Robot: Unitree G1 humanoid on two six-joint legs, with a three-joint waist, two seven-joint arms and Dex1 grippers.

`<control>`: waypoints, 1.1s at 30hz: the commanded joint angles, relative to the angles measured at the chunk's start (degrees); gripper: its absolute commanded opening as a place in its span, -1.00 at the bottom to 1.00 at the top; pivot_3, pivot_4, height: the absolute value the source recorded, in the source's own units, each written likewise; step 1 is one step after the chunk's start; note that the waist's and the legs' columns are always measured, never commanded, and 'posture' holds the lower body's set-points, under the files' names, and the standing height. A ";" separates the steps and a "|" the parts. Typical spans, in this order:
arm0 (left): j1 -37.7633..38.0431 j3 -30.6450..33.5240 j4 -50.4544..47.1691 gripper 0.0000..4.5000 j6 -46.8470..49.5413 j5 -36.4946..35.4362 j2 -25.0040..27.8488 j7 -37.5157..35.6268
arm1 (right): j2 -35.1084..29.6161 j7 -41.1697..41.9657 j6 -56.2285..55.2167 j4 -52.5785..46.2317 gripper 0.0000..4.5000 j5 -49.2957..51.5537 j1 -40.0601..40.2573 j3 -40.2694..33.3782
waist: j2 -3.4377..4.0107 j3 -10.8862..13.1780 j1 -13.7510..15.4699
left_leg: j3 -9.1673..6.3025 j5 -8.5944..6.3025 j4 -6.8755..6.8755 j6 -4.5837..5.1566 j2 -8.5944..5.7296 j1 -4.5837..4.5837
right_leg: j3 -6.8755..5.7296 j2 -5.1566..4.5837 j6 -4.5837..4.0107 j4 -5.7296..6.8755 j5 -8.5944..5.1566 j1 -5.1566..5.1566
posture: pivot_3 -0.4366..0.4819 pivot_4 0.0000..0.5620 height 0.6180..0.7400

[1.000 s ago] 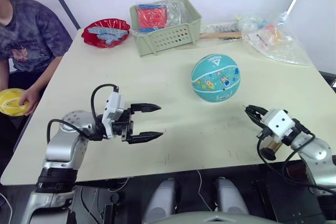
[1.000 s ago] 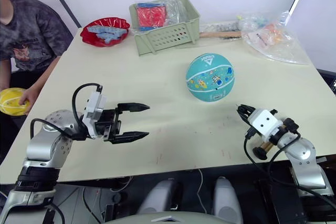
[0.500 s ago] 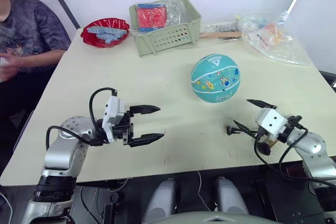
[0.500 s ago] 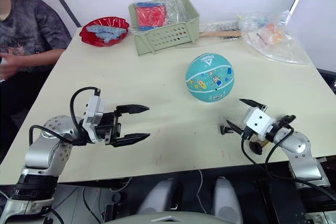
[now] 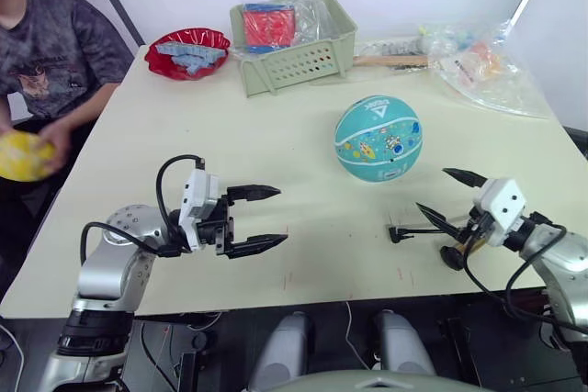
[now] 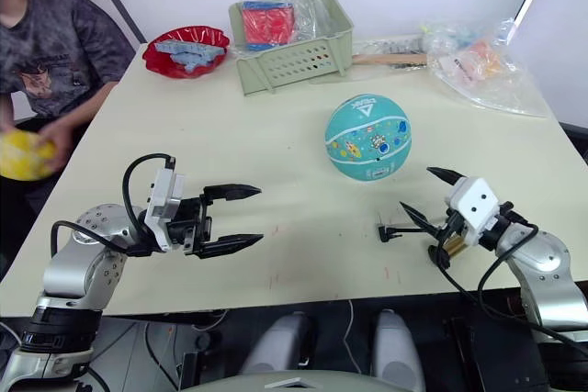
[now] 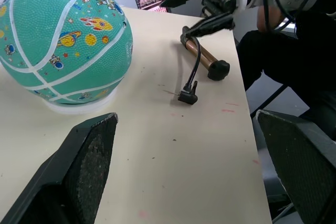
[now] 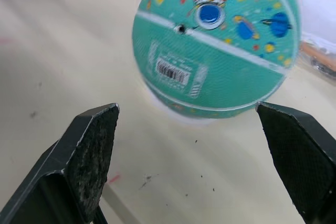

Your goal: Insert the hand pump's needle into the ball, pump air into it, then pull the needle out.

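- Teal and round, the ball point(image 5: 378, 138) sits on the pale table point(image 5: 276, 153), past the middle and toward my right side.
- It has white lines, little space pictures and a white triangle on top.
- My right pincer point(image 5: 439, 197) is near the table's front edge, in front of the ball and apart from it. Its two black fingers are spread wide and hold nothing.
- The pump point(image 7: 202, 56) lies flat on the table just under my right pincer. It is a shiny brown tube with black ends.
- A thin black hose point(image 7: 196, 69) curls out from the pump. Its small black tip point(image 7: 188, 94) rests on the table, near the ball but not touching it.
- The needle is too tiny for me to make out.
- My left pincer point(image 5: 262, 218) hangs over the table on my left, well away from the ball. Its fingers are spread wide too, with nothing between them.
- A green basket point(image 5: 294, 43) and a red bowl point(image 5: 188, 50) stand at the far edge.
- A person at the table's left holds a yellow ball point(image 5: 23, 155).
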 commanded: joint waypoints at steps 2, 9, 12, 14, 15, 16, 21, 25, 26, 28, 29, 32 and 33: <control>0.42 1.38 -1.54 1.00 -0.89 -1.48 -0.46 0.90 | 0.62 0.67 1.15 -3.41 0.94 5.95 3.41 -5.20 | 0.00 0.00 0.14 | -0.11 0.00 0.00 -0.01 0.00 0.00 | -0.25 0.00 -0.16 0.15 -0.14 0.00 | -0.05 -0.47 0.96; 1.66 3.15 -1.01 1.00 -2.34 -1.05 -1.73 3.88 | 0.95 3.27 0.04 -1.94 0.94 10.30 7.82 -10.24 | 0.02 0.01 -0.01 | -0.80 0.01 -0.01 -0.02 0.18 0.11 | -0.83 0.17 -0.56 0.55 -0.39 0.13 | -0.05 -0.47 0.96; 3.88 4.86 -0.19 1.00 -5.02 0.21 -2.52 5.95 | 1.19 5.61 -2.32 0.69 0.94 11.53 11.03 -13.69 | 0.03 0.02 0.02 | -0.88 0.01 -0.01 -0.02 0.30 0.15 | -1.01 0.20 -0.79 0.77 -0.54 0.16 | -0.05 -0.47 0.96; 5.17 5.84 0.45 1.00 -6.30 0.65 -2.88 6.98 | 1.09 7.43 -4.18 2.55 0.94 11.60 12.55 -15.25 | 0.03 0.02 0.06 | -0.95 0.01 -0.02 -0.02 0.33 0.19 | -1.13 0.22 -0.96 0.92 -0.71 0.21 | -0.05 -0.47 0.96; 5.88 6.52 0.99 1.00 -6.70 0.64 -3.01 7.59 | 1.17 8.11 -5.20 4.04 0.94 11.58 13.20 -16.24 | 0.04 0.02 0.09 | -0.99 0.01 -0.03 -0.03 0.33 0.22 | -1.14 0.22 -1.02 1.00 -0.79 0.21 | -0.05 -0.47 0.96; 6.54 7.10 1.53 1.00 -7.23 0.86 -3.09 8.09 | 1.30 8.76 -6.07 5.49 0.94 11.70 13.70 -17.10 | 0.05 0.03 0.12 | -1.05 0.01 -0.06 -0.03 0.33 0.25 | -1.18 0.23 -1.12 1.10 -0.86 0.21 | -0.05 -0.47 0.96; 9.80 9.36 3.23 1.00 -8.64 1.53 -3.08 10.35 | 1.21 12.88 -11.01 13.06 0.94 11.48 15.76 -19.77 | 0.11 0.07 0.06 | -1.21 0.00 -0.06 -0.02 0.52 0.38 | -1.32 0.37 -1.23 1.23 -0.95 0.32 | -0.05 -0.47 0.96; 13.80 11.24 5.10 1.00 -9.93 2.88 -2.94 12.31 | 0.98 16.60 -16.27 23.19 0.94 11.19 16.19 -21.73 | 0.23 0.13 -0.14 | -1.21 0.00 -0.07 -0.03 0.71 0.47 | -1.35 0.54 -1.23 1.21 -1.01 0.40 | -0.05 -0.47 0.96; 14.42 11.49 5.41 1.00 -10.32 3.18 -2.94 12.60 | 0.88 17.14 -17.10 25.06 0.94 11.17 16.08 -22.03 | 0.23 0.13 -0.12 | -1.19 0.00 -0.09 -0.03 0.73 0.48 | -1.33 0.54 -1.25 1.20 -1.03 0.41 | -0.05 -0.47 0.96; 15.10 11.62 5.70 1.00 -10.93 3.44 -2.91 12.80 | 0.66 18.16 -18.58 27.46 0.94 11.06 15.71 -22.21 | 0.24 0.14 -0.04 | -1.19 -0.01 -0.12 -0.04 0.73 0.49 | -1.35 0.54 -1.41 1.20 -1.08 0.41 | -0.05 -0.47 0.96; 15.55 11.77 6.00 1.00 -11.27 3.45 -2.95 12.81 | 0.41 18.89 -19.50 28.79 0.94 10.91 15.55 -22.21 | 0.26 0.15 0.01 | -1.21 -0.02 -0.14 -0.06 0.73 0.48 | -1.37 0.53 -1.45 1.20 -1.09 0.41 | -0.05 -0.47 0.96; 18.29 12.37 7.35 1.00 -11.02 3.31 -2.47 12.04 | -0.66 20.69 -20.84 34.02 0.94 11.41 14.60 -23.18 | 0.28 0.15 -0.22 | -1.13 -0.02 -0.13 -0.07 0.72 0.50 | -1.31 0.50 -1.43 1.21 -1.09 0.41 | -0.05 -0.47 0.96; 18.96 12.46 7.60 1.00 -10.89 3.26 -2.30 11.85 | -0.91 21.10 -21.08 35.32 0.94 11.63 14.28 -23.45 | 0.30 0.15 -0.25 | -1.06 -0.03 -0.13 -0.07 0.73 0.55 | -1.27 0.49 -1.43 1.20 -1.10 0.42 | -0.05 -0.47 0.96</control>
